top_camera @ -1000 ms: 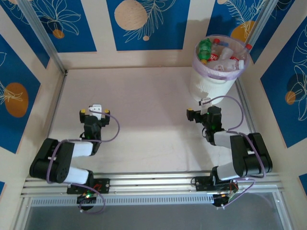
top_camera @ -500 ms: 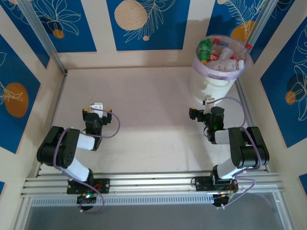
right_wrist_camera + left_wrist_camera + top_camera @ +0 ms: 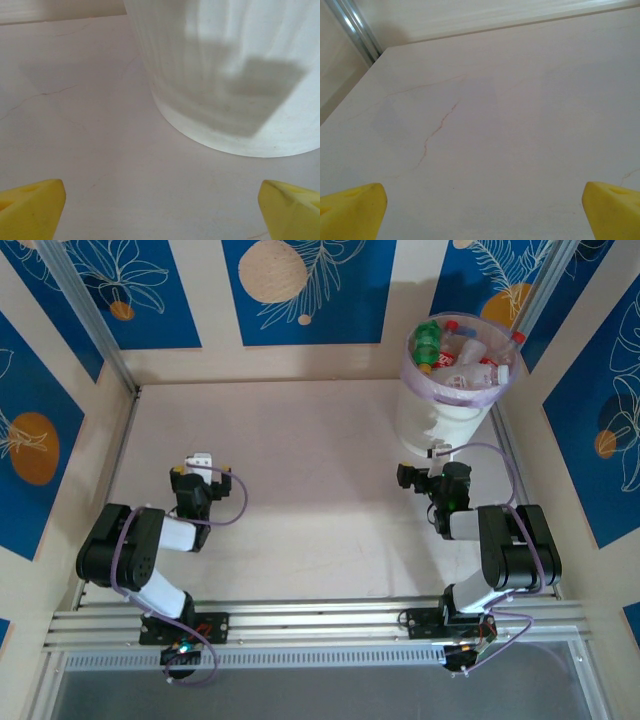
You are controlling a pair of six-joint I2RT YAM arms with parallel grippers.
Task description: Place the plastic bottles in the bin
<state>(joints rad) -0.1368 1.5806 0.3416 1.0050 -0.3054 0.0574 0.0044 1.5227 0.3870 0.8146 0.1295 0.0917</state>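
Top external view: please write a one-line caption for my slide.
Plastic bottles lie in the white bin; the left gripper and the right gripper are open and empty.

Bin (image 3: 432,430) sits at far right corner of the surface (image 3: 300,440), packed with plastic bottles (image 3: 462,362): mostly red caps, one green at its left. Left pincer (image 3: 201,474) is over bare surface, jaws wide. Right pincer (image 3: 430,470) is just beside the bin base, jaws wide.

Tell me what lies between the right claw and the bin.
Nothing but bare table, seen in the right wrist view: the right claw, open, faces the wall of the bin.
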